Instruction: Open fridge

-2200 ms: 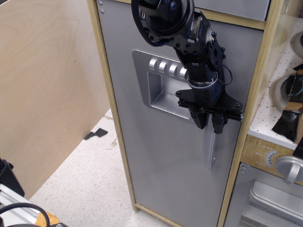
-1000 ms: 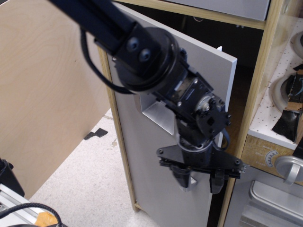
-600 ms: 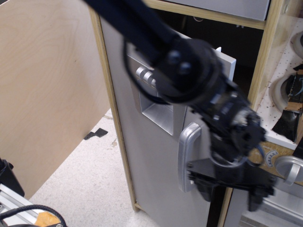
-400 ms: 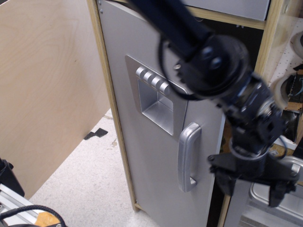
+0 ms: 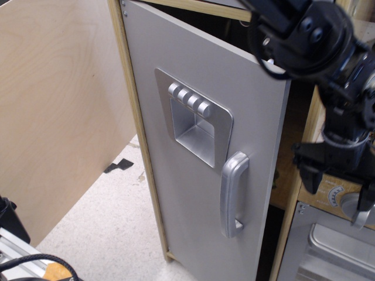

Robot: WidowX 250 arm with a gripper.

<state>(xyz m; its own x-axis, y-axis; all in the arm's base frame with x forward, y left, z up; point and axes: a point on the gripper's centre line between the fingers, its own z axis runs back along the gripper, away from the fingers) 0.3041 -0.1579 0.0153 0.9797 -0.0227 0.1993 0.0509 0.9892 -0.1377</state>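
Your fridge (image 5: 199,146) door stands ajar, swung outward from its wooden frame, handle (image 5: 232,194) free. Your gripper (image 5: 337,186) hangs to the right of the door, fingers spread, holding nothing, near the oven knob (image 5: 351,205).

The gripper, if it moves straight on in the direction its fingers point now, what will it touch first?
The gripper points down, to the right of the open fridge door. Straight below it lies the oven's round silver knob and the grey oven door; probably the knob first, though depth is unclear.
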